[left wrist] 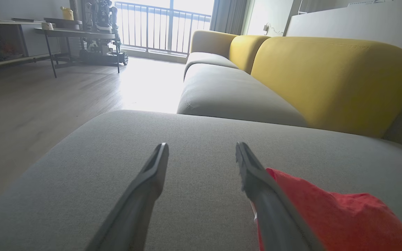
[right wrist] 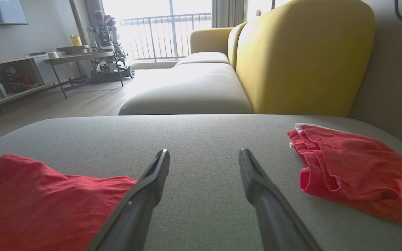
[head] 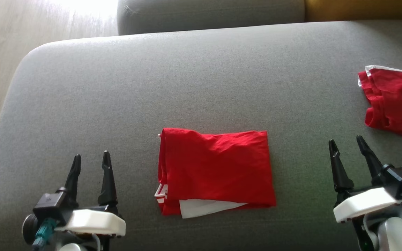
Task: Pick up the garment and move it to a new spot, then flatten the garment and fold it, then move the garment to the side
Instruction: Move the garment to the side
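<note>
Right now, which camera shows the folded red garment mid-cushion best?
Head view: the folded red garment lies whole, every edge and the white panel visible. Left wrist view catches one end, low-angle, at the lower right; right wrist view crops it at the lower left.

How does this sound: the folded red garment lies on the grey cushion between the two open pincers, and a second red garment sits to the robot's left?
No: the head view shows the second red garment to the robot's right, beyond the right pincer. The folded red garment does lie on the grey cushion between the open pincers, the left pincer on its other side.
</note>
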